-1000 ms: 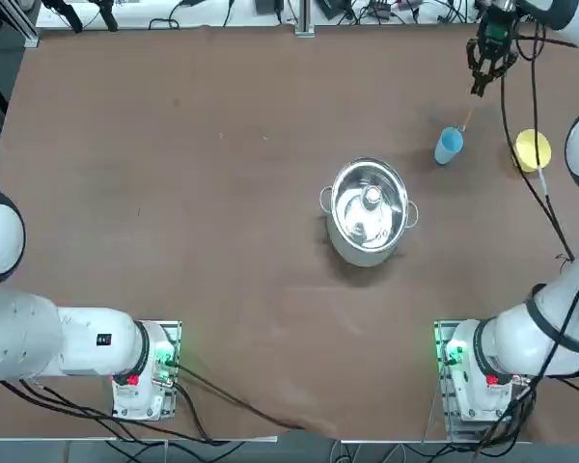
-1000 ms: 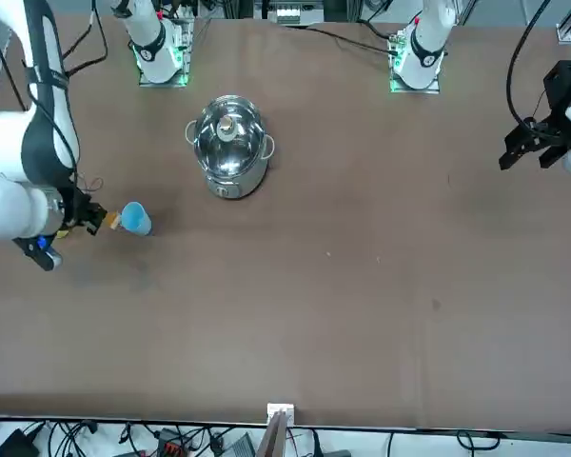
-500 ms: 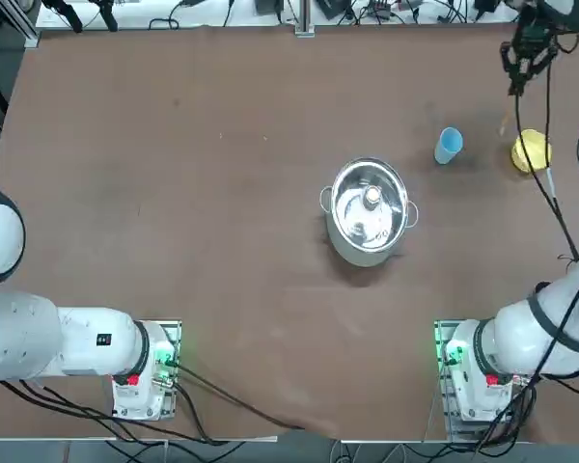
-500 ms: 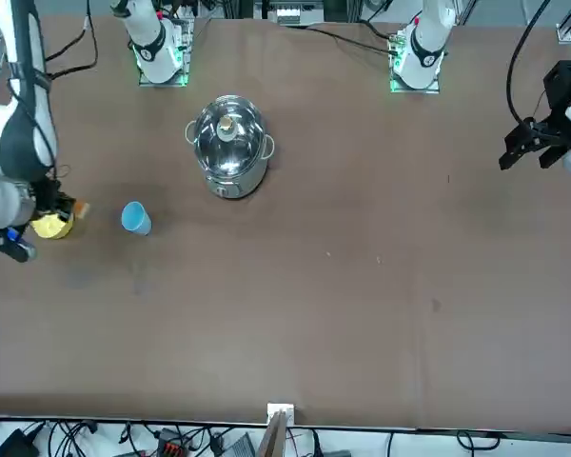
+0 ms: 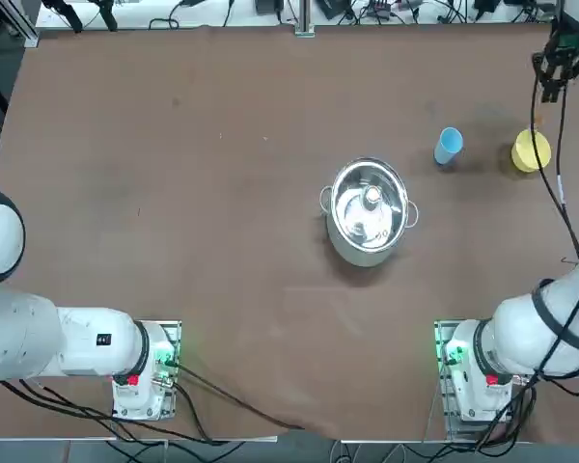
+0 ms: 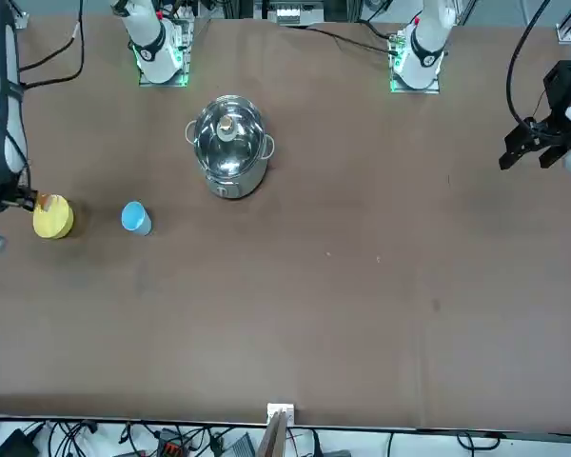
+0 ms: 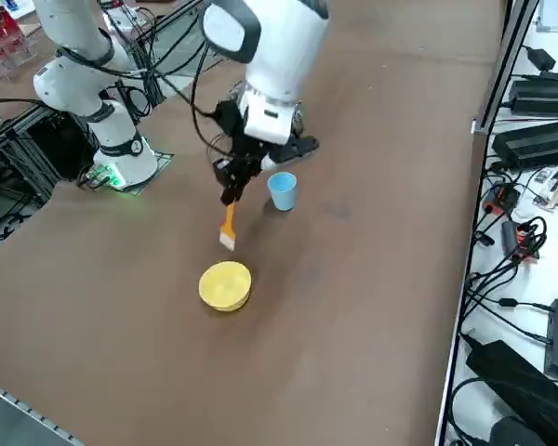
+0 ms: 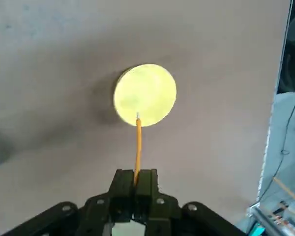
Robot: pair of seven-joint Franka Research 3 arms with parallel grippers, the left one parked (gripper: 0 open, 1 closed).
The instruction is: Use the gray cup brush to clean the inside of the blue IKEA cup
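- Right pincer [image 7: 231, 190] hangs in the air above the bench [image 5: 222, 241], at its far right corner as seen from overhead; in the side view it sits between the blue IKEA cup [image 7: 282, 190] and the yellow cup [image 7: 225, 285], higher than both.
- Pincer fingers are pressed together on the top end of the gray cup brush [image 7: 228, 226]. The brush shows as a thin orange stick pointing downward with a pale tip.
- Wrist view: brush [image 8: 137, 142] runs straight out from the clamped fingers [image 8: 145, 189], its tip lined up over the edge of the yellow cup [image 8: 145, 94]. Cannot tell whether the tip touches anything; the side view suggests it is clear of the bench.
- Blue IKEA cup [image 5: 448, 146] stands on the bench, apart from the brush, to the left of the yellow cup [image 5: 531, 151] in the overhead view.
- Steel pot [image 5: 369, 210] sits near mid-bench, well apart from both cups.
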